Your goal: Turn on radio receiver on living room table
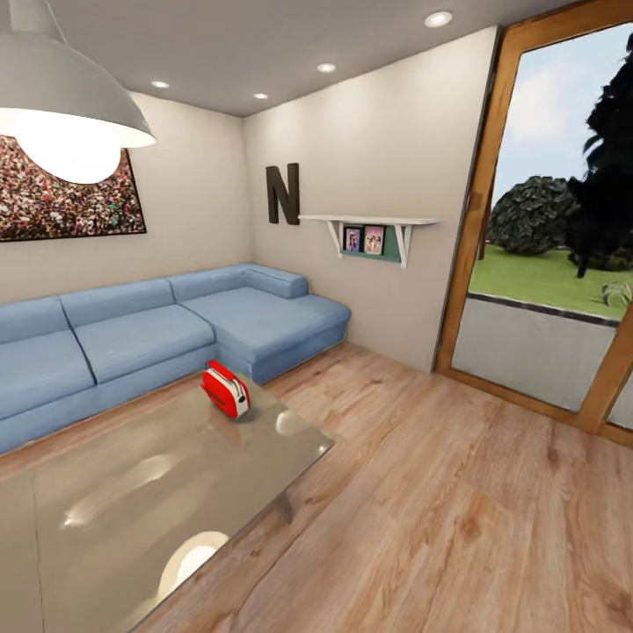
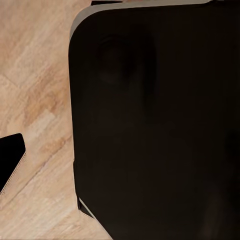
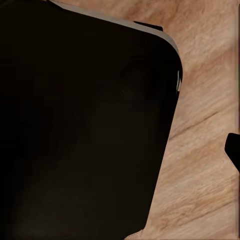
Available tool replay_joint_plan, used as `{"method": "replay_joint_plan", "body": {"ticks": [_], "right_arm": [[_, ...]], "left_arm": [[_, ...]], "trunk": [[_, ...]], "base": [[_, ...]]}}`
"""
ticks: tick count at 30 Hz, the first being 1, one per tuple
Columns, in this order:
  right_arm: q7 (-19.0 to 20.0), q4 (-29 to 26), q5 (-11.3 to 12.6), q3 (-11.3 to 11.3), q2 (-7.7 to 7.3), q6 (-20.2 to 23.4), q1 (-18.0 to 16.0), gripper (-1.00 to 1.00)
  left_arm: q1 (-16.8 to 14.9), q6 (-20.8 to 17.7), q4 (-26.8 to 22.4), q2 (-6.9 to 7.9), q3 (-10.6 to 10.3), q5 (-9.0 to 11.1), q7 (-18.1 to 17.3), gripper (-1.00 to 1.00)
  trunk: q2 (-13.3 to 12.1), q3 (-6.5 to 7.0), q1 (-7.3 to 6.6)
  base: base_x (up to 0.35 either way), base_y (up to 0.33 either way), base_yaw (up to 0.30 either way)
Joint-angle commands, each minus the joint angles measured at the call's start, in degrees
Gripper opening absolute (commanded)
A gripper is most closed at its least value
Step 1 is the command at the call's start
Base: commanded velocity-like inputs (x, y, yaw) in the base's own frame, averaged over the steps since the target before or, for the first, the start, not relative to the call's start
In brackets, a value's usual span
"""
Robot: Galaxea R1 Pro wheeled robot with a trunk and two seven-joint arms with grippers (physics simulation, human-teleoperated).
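Observation:
In the head view the small bright-red radio receiver [image 1: 225,389] stands upright on the far part of the table [image 1: 132,501], near its right-hand corner. Its white-striped narrow edge faces me. The table is low, with a glossy grey-brown top that reflects the lamp. It fills the lower left of the view. Both wrist views look down at a large black body of the robot [image 2: 155,125] [image 3: 80,125] over the wood floor. A small dark piece sits at the edge of each wrist view [image 2: 10,161] [image 3: 233,148]; whether these are fingers I cannot tell.
A blue L-shaped sofa [image 1: 158,330] runs behind the table along the beige walls. A grey pendant lamp [image 1: 61,97] hangs at upper left. A black "N" [image 1: 283,193] and a white shelf [image 1: 369,224] are on the right wall. Wood-plank floor [image 1: 457,492] stretches right toward a glass door [image 1: 554,264].

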State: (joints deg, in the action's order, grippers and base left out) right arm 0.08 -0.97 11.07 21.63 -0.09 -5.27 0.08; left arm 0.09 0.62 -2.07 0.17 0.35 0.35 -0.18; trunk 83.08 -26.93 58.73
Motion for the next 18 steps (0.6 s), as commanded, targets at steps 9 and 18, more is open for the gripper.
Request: {"method": "replay_joint_plan", "body": {"ticks": [9,18], "right_arm": [[0.01,0.0,0.0,0.07,0.0,0.0,0.0,1.0],[-0.13,0.0,0.0,0.0,0.0,0.0,0.01,1.0]], "left_arm": [[0.0,0.0,-0.04,0.0,-0.07,1.71,0.0,1.0],[0.0,0.0,-0.04,-0.01,-0.09,1.93,0.0,1.0]], "trunk": [[0.0,0.0,0.0],[0.0,0.0,0.0]], "base": [[0.316,0.0,-0.001],[0.316,0.0,0.04]]}}
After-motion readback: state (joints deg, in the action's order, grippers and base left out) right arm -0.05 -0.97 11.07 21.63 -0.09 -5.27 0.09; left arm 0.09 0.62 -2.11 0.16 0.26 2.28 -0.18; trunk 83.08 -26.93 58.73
